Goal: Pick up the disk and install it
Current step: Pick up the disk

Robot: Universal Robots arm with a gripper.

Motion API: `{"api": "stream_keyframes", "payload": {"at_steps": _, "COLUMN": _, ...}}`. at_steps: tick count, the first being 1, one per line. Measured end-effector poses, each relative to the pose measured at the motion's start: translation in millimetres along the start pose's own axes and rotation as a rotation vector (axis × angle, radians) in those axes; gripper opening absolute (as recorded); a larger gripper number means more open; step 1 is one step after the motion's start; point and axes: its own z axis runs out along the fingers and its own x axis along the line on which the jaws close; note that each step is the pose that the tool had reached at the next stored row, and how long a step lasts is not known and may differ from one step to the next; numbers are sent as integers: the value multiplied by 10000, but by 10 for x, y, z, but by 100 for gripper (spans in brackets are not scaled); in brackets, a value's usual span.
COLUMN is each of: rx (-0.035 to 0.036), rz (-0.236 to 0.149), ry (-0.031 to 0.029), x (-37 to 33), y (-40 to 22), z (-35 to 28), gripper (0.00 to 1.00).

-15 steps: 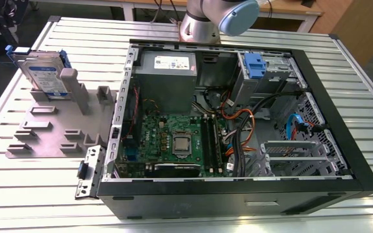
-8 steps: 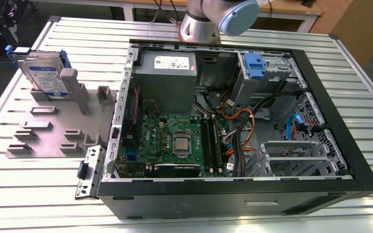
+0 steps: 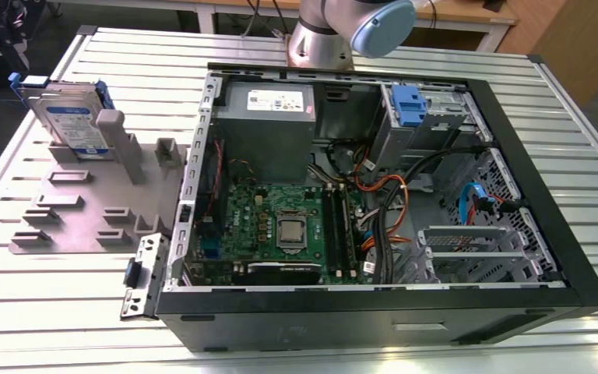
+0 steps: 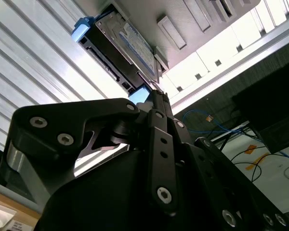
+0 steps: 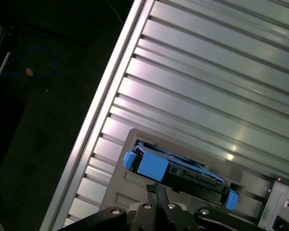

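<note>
The pincer [image 5: 155,186] is pinched shut with nothing in it, and in both wrist views it [image 4: 156,94] points toward the disk but does not touch it. The biggest thing here is the silver table [image 3: 29,312] with long ridges. On it lies the black computer case [image 3: 548,195], open on top so you can see the green board and the wires inside. At the exterior view's left, just beside the case, sits a flat grey stand [image 3: 71,210] with little slots. The disk [image 3: 71,121] stands upright in that stand at its far end, with its blue and white label showing (the blue plastic frame runs along its edges). The first wrist view sees the disk [image 5: 183,171] edge-on, with blue corners at both ends. Smallest is a blue clip [image 3: 408,105] in the metal bay at the far side of the case. I think no step is done: the disk is not yet picked up and not yet put in the case.
</note>
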Motion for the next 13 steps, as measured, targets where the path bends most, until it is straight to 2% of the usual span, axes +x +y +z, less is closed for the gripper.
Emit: {"api": "stream_keyframes", "payload": {"at_steps": 13, "rx": 2, "rz": -436, "ry": 22, "x": 0, "y": 0, "z": 0, "gripper": 11}}
